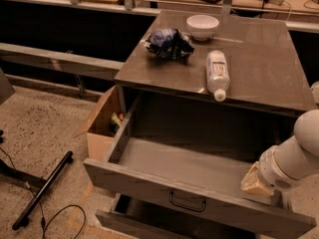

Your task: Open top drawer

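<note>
The top drawer (149,188) is a wide grey metal drawer, pulled far out of the cabinet, and its inside looks empty. Its small black curved handle (187,202) sits at the centre of the front panel. My gripper (256,181) is at the end of the white arm (294,156). It is at the drawer's right side, just behind the front panel and to the right of the handle. Only its tan end shows.
On the cabinet top (259,63) lie a crumpled blue bag (168,42), a white bowl (202,26) and a plastic bottle (217,74) on its side. A lower drawer (144,222) sticks out slightly below. A cardboard box (103,126) stands at the left, and a black bar (44,189) and cable lie on the floor.
</note>
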### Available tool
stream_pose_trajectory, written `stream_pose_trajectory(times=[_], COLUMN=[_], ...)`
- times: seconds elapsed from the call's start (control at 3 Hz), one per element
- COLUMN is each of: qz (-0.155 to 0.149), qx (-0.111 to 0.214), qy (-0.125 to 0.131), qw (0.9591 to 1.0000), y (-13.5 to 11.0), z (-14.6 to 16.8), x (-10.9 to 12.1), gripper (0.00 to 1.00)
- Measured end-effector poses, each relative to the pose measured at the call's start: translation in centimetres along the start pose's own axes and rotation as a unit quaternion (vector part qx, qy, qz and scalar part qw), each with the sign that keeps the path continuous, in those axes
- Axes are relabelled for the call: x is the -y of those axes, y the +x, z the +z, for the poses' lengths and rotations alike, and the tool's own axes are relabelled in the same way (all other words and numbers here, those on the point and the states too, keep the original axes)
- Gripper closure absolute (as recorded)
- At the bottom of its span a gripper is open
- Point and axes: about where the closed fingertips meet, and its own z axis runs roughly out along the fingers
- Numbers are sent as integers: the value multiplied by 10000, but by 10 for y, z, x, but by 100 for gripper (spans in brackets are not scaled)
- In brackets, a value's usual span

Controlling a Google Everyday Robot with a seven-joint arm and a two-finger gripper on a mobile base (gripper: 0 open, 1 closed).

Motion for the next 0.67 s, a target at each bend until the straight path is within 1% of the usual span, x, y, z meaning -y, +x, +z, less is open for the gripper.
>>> stream_pose_trajectory(times=[0.67], qz=[154], qx=[-292], qy=[-338], qw=[9989], y=[21], z=[-6], x=[-33], gripper=[100])
